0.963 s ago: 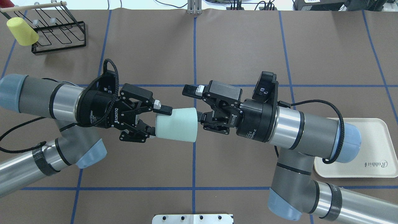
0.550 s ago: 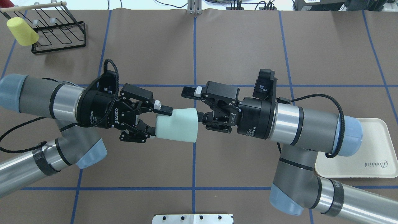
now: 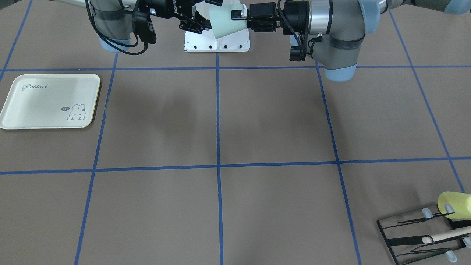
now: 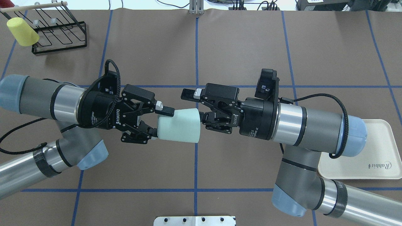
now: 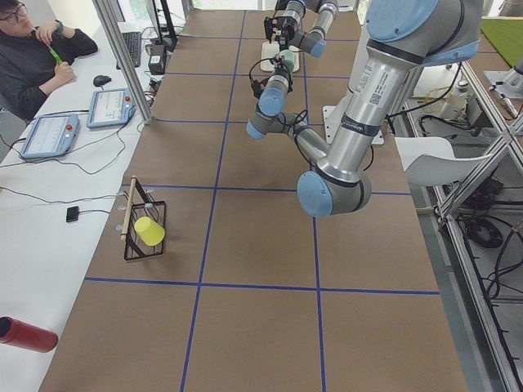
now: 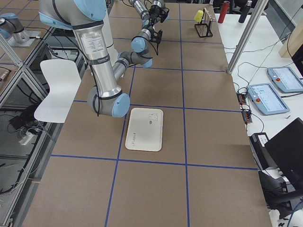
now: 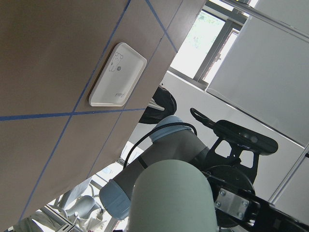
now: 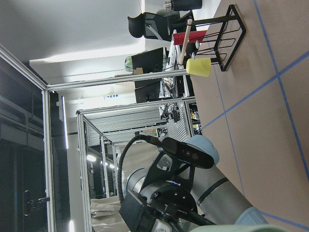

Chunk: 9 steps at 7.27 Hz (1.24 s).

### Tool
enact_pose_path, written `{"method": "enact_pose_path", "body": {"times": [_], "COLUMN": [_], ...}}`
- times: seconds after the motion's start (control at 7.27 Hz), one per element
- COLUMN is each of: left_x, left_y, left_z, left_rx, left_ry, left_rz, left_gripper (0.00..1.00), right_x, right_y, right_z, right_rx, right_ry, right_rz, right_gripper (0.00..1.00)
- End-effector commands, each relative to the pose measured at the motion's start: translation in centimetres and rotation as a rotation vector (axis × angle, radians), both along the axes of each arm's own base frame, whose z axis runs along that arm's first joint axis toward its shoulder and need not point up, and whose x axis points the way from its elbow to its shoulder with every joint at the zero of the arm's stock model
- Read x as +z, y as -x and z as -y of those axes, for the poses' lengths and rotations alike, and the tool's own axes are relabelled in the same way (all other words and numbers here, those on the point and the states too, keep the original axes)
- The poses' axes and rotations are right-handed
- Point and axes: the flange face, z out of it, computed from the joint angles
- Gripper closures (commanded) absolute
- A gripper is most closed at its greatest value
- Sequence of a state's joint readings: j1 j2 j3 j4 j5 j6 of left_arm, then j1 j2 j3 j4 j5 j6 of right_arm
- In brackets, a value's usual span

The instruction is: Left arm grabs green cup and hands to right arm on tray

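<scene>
The pale mint green cup [image 4: 179, 125] hangs on its side above the middle of the table, its wider mouth towards the right arm. My left gripper [image 4: 162, 121] is shut on its narrow end. My right gripper [image 4: 194, 106] is open at the mouth end, with one finger past the rim on the far side and the other at the rim. In the front view the green cup [image 3: 223, 18] sits between both grippers at the top edge. It fills the bottom of the left wrist view [image 7: 171, 193]. The cream tray [image 4: 377, 150] lies empty under the right arm's elbow, and in the front view [image 3: 36, 106].
A black wire rack [image 4: 59, 28] with a yellow-green cup [image 4: 22, 27] hung on it stands at the far left corner. A white mounting plate [image 4: 194, 220] sits at the near edge. An operator [image 5: 33, 57] sits beyond the table's far side.
My right gripper has barely moved and is just starting to close. The left gripper and the cup have stayed in place.
</scene>
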State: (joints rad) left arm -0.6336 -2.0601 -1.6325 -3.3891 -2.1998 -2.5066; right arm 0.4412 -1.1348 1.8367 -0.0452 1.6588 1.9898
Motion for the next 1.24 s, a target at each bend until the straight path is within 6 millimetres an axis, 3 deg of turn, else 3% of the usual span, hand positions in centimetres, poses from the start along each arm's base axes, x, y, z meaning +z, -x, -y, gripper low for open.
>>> {"method": "enact_pose_path", "body": {"times": [0.0, 0.28, 1.1], "left_x": [0.14, 0.14, 0.02], "left_y": [-0.11, -0.11, -0.06], "left_z": [-0.04, -0.04, -0.07], "left_rx": [0.001, -0.001, -0.005], "left_ry": [-0.001, -0.004, -0.012], "left_rz": [0.003, 0.003, -0.002], "left_gripper": [1.00, 1.00, 1.00], "right_x": [-0.09, 0.06, 0.06], "right_y": [-0.06, -0.08, -0.01], "right_z": [-0.01, 0.05, 0.27], "right_rx": [0.001, 0.001, 0.000], "right_ry": [-0.003, -0.002, 0.004], "right_rz": [0.002, -0.003, -0.020], "right_gripper": [0.68, 1.00, 1.00]}}
